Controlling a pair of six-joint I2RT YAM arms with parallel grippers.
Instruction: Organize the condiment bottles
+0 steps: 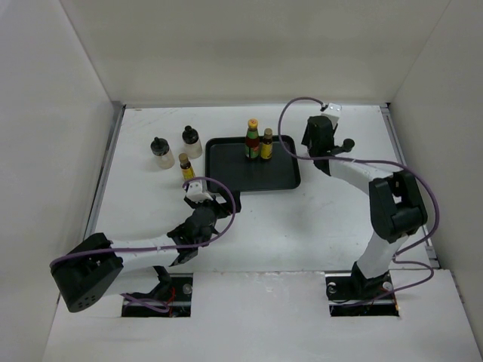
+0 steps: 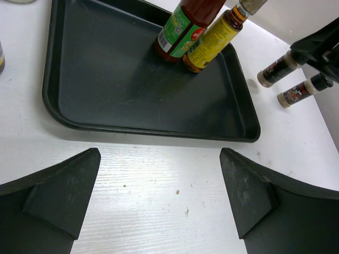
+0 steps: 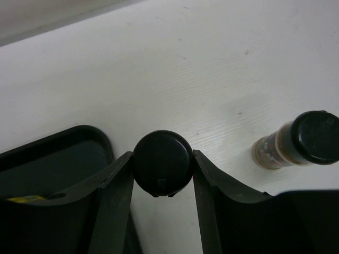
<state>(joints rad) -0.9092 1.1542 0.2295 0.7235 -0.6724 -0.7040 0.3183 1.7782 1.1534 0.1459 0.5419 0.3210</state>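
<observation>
Red bottle [image 2: 183,29] green-labelled, slim bottle [image 2: 214,42] yellow-labelled; right tool [image 3: 161,157] grips black-capped bottle [image 3: 162,165].

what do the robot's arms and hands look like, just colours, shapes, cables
The left arm and right arm mix white tubular links with chunky black joint housings. A thin purple cable loops along each. A small white block sits at each wrist. The left hand and right hand each have two matte black, wedge-shaped fingers. No markings are readable.
</observation>
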